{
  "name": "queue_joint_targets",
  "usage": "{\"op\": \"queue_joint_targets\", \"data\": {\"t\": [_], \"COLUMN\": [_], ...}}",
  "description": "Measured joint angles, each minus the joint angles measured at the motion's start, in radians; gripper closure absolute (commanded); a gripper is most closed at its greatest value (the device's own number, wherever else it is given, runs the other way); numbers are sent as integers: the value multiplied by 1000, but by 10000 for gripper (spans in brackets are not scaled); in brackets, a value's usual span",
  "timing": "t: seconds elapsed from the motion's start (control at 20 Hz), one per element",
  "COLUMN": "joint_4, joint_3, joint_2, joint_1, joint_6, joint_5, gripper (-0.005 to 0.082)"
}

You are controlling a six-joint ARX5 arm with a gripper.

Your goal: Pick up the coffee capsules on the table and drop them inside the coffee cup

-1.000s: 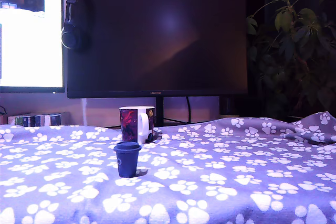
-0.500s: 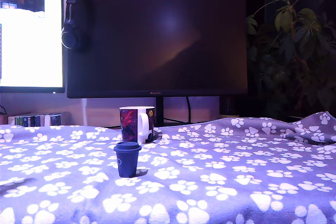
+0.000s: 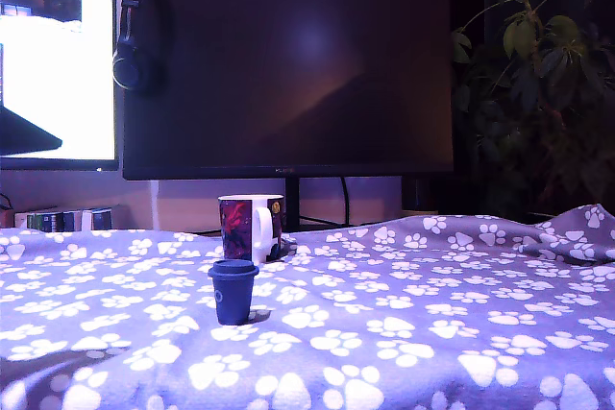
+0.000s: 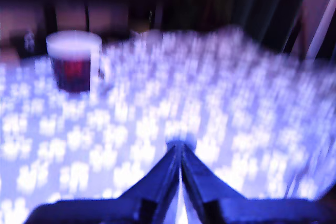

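The dark blue coffee capsule point(image 3: 233, 291) stands upright on the paw-print blanket of the table point(image 3: 413, 333), left of centre in the exterior view. Just behind it is the white coffee cup point(image 3: 251, 228) with its dark purple and red print, handle towards the camera. The wrist view is blurred by motion. In it my gripper point(image 4: 181, 150) hangs above the blanket point(image 4: 236, 103) with its two fingers meeting at the tips, shut and empty. The cup point(image 4: 74, 59) lies well off to one side of the fingers. I cannot make out the capsule in the wrist view.
A large dark monitor point(image 3: 288, 74) stands behind the cup, with a bright screen point(image 3: 53, 64) and headphones point(image 3: 139, 36) at the exterior view's left. A dark wedge point(image 3: 24, 132) pokes in at the left edge. A plant point(image 3: 538, 74) fills the right.
A dark wedge has come in at the exterior view's left edge, and a shadow has spread over the blanket's near left corner. Capsule and cup have not moved.
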Motion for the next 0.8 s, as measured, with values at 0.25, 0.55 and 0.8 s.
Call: {"op": "queue_joint_targets", "data": {"t": [0.25,0.55,0.8], "joint_4": [-14,-10,-8], "joint_3": [0,0,0], "joint_2": [20,23,28], "joint_1": [-22,-22,-22], "joint_6": [48,48,48], "joint_5": [-3,-29,-31], "gripper": [755,67,67]}}
